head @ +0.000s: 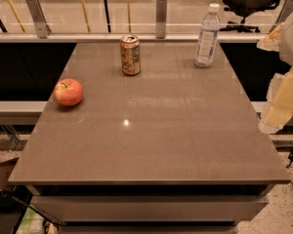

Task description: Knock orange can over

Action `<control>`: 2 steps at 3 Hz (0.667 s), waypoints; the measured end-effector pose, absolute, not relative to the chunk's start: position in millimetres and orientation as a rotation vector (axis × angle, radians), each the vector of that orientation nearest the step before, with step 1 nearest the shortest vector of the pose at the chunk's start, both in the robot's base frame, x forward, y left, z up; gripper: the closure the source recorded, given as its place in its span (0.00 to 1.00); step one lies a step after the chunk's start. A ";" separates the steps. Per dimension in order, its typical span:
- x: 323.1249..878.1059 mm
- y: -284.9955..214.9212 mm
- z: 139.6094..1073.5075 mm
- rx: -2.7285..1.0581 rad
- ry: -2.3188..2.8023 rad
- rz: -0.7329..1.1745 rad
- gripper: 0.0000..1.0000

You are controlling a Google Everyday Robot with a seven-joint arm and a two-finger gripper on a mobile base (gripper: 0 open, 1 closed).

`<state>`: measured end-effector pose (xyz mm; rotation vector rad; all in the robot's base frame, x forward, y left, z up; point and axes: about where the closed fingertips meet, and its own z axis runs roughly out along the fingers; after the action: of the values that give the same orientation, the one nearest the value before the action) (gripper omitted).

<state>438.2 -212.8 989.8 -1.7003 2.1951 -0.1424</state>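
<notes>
Light warm and moderate, from overhead. Gripper [282,89] sits at the right edge, pale and washed out, edges smeared. Small specular dot on the table [185,140], left of and lower than the jaws; broad faint sheen streaks just above it. Short soft shadow under the apple [68,92], far left of the jaws. Orange can [130,55] evenly lit, label soft.

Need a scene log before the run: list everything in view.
can: one, orange-brown, upright, far side of table, left of centre
bottle: one, clear with white cap, upright, far right of table
apple: one, red-orange, near table's left edge
table: one, grey-brown, fills the middle
rail: one, pale, behind table
chair: one, black, top right beyond rail
gripper: one, cream, right edge of view, beside table, apart from can
</notes>
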 end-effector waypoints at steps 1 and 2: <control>438.2 -212.8 989.8 -1.700 2.195 -0.142 0.00; 440.3 -211.5 992.7 -1.676 2.182 -0.144 0.00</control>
<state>440.3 -211.5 992.7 -1.6756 2.1816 -0.1443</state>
